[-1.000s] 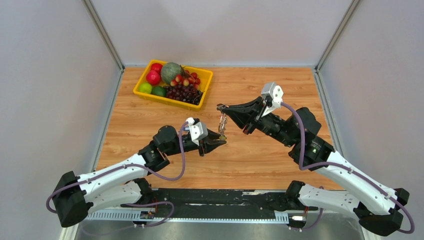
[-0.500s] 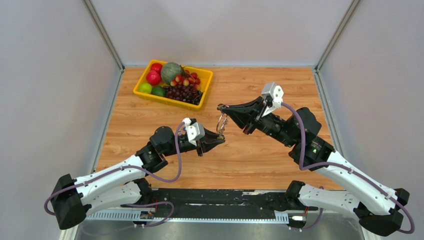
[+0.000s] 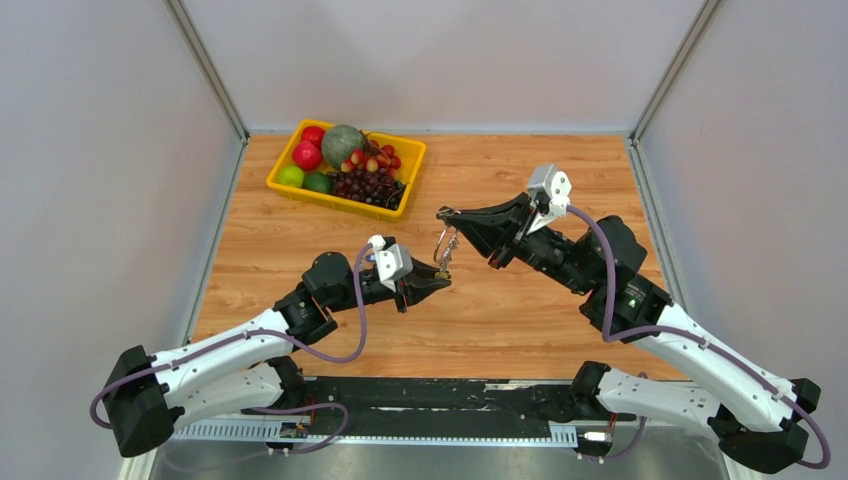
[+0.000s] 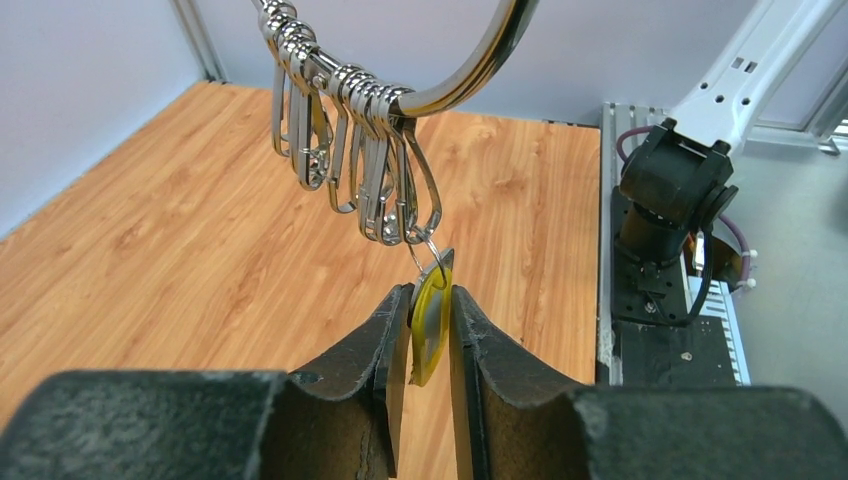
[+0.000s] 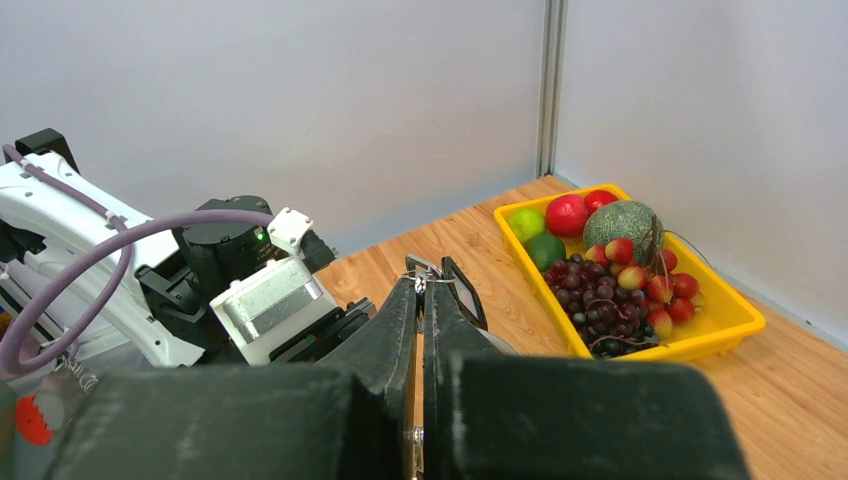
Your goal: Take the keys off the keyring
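My right gripper (image 3: 445, 215) is shut on the keyring (image 3: 441, 243) and holds it in the air above the table's middle. In the right wrist view the thin wire (image 5: 437, 283) crosses my shut fingertips, with a black tag (image 5: 466, 296) beside them. In the left wrist view the big silver loop (image 4: 480, 60) arcs overhead, and several silver clips (image 4: 370, 170) hang from it. My left gripper (image 4: 430, 310) is closing on a yellow key (image 4: 430, 325) that hangs from the lowest clip by a small ring. In the top view the left gripper (image 3: 440, 278) sits just below the ring.
A yellow tray (image 3: 415, 150) with fruit and grapes stands at the back left of the wooden table (image 3: 540, 320); it also shows in the right wrist view (image 5: 700, 340). Grey walls enclose the table. The arm bases and a black rail (image 4: 660, 300) lie along the near edge.
My left gripper has stayed nearly in place with the yellow key. The hanging ring has swung so that its loop now shows. The right arm has barely shifted.
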Controlling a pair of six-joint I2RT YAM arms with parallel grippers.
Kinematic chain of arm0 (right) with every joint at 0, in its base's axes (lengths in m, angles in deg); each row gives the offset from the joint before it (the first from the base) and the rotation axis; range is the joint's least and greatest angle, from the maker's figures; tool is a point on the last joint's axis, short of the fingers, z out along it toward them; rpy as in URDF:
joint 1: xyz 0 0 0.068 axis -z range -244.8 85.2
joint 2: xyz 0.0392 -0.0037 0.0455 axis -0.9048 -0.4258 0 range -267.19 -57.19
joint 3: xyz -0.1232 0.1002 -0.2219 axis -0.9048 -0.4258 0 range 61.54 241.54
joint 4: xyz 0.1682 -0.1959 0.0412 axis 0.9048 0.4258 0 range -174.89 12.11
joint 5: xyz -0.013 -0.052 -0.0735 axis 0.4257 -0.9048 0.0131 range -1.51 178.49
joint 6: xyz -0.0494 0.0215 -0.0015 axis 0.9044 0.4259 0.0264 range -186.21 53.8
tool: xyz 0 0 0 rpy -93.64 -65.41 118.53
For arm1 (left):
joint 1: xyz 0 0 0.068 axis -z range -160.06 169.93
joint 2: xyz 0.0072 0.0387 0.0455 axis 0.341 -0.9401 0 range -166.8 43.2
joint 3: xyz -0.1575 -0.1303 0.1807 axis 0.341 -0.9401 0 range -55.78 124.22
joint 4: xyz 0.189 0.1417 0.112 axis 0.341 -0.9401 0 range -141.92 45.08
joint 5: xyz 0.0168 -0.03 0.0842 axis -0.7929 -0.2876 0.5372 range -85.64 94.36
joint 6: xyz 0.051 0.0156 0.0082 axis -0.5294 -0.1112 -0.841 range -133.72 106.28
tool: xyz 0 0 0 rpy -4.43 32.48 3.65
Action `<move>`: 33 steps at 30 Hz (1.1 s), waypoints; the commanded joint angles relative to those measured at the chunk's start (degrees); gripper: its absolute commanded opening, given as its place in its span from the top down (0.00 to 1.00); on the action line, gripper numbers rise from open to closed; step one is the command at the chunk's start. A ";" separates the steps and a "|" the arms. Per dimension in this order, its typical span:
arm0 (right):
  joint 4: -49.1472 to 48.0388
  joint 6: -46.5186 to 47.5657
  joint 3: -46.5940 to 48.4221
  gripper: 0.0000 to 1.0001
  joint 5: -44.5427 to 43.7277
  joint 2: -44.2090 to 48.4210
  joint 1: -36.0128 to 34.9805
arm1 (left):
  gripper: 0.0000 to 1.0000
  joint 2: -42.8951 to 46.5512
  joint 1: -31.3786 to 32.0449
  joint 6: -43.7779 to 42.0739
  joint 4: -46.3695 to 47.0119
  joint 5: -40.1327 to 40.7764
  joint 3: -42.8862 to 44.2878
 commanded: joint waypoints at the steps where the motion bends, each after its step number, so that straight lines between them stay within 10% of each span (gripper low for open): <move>1: -2.62 -0.21 1.64 1.00 -0.59 1.24 -0.30 | 0.73 0.89 0.10 0.46 0.64 0.37 0.12; 6: -2.64 -0.22 0.82 1.00 -1.50 2.01 -0.29 | 0.99 2.25 0.15 -0.27 -1.48 1.37 1.12; 13: -1.92 -0.91 -6.65 0.99 -6.05 7.52 -0.25 | 1.00 1.99 0.16 -1.42 -21.82 6.97 10.62; 18: 1.70 -3.93 -17.18 0.46 -12.07 16.34 -0.26 | 1.00 -0.66 0.11 -7.09 -49.23 12.87 24.74; 21: 2.82 -6.21 -23.18 0.34 -13.27 22.31 -0.27 | 1.00 -4.48 0.11 -12.50 -62.61 20.42 35.20; 33: -5.48 -6.12 -32.27 0.35 -0.44 23.19 -0.24 | 1.00 -7.05 1.75 -28.54 -73.61 32.02 46.41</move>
